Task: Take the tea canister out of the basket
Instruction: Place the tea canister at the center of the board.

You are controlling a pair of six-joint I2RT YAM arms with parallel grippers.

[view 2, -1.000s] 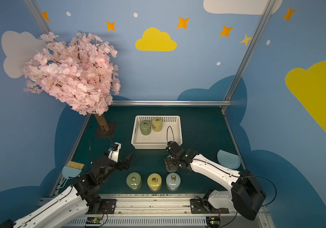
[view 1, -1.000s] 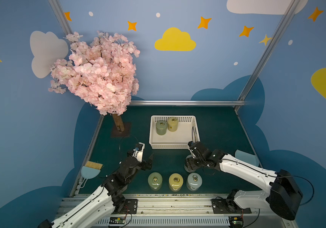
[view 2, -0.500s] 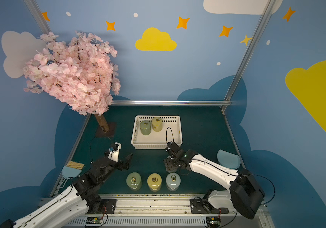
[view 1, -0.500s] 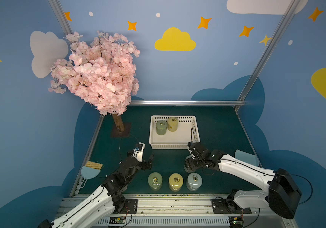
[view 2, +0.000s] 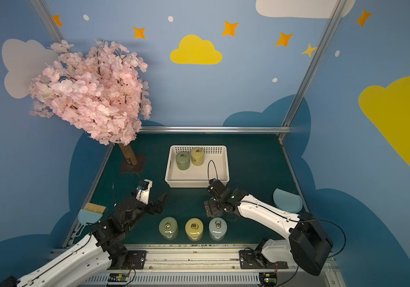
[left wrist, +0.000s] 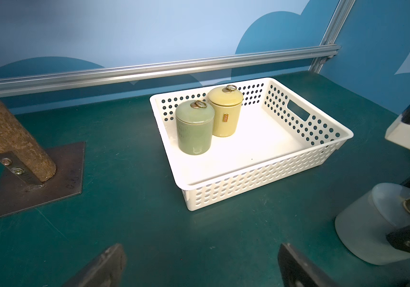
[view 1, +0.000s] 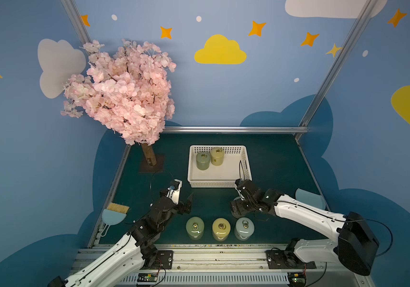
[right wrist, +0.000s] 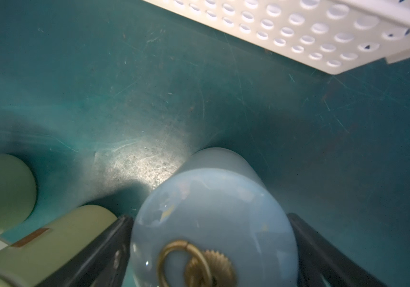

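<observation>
Straddling blue canister [right wrist: 211,193], right end effector [right wrist: 207,217] near basket [right wrist: 298,32] corner.

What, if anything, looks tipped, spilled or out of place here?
Nothing stands out. The green canister and yellow canister stand upright in the basket. A row of three canisters stands at the front of the green mat, and a pale blue canister stands upright on it between the jaws of the right gripper. No spill shows.

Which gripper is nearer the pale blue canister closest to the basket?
Right. The right gripper has its jaws on either side of that canister; the left gripper hangs clear of it, off to its side.
</observation>
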